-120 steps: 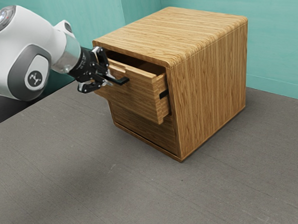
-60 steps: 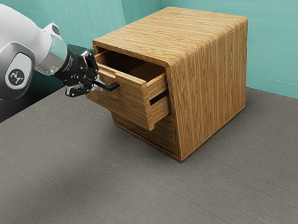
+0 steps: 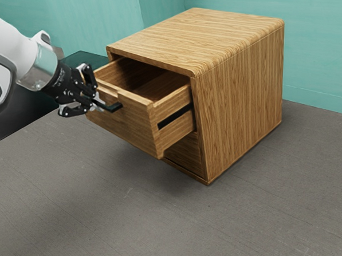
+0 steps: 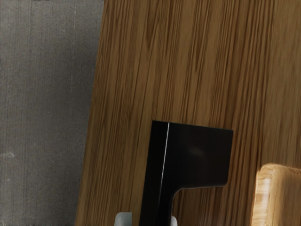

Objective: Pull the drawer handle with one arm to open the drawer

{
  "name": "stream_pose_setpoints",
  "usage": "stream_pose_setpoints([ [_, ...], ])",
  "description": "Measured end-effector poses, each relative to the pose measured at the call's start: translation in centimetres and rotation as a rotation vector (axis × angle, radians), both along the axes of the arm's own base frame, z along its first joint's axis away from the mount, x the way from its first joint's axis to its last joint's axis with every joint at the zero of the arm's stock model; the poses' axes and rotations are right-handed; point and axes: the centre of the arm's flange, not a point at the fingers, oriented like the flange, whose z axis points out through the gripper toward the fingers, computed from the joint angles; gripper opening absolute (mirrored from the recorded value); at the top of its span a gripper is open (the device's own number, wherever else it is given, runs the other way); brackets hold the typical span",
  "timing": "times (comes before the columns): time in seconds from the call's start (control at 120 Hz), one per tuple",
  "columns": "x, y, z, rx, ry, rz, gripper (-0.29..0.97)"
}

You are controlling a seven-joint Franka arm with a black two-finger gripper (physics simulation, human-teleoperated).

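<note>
A wooden cabinet [image 3: 231, 79] stands on the grey floor. Its top drawer [image 3: 143, 112] sticks well out toward the exterior view's left, and its hollow inside shows. A black handle [image 3: 108, 105] juts from the drawer front. My gripper [image 3: 90, 99] comes in from the exterior view's left and is shut on that handle, one finger above it and one below. In the wrist view the black handle [image 4: 188, 165] stands close in front of the drawer front [image 4: 188, 61], and pale fingertips [image 4: 124, 219] show beside it.
A lower drawer [image 3: 184, 154] sits flush under the open one. Teal walls [image 3: 62, 13] rise behind the cabinet. Grey textured floor [image 3: 155, 219] spreads in front and to the exterior view's right. A dark surface [image 3: 11, 117] lies under my arm.
My gripper has drawn back toward the exterior view's left with the handle in it. The drawer has slid farther out of the cabinet, from slightly open to widely open.
</note>
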Motion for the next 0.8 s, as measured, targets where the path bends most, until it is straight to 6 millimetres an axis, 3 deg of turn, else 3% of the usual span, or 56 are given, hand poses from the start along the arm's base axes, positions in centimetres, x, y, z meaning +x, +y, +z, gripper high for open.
stream_pose_setpoints([
  [0.342,-2.0,-0.1,0.0,-0.023,-0.003,-0.011,-0.09],
  [0.8,-7.0,0.3,0.3,-0.022,-0.021,-0.004,-0.09],
])
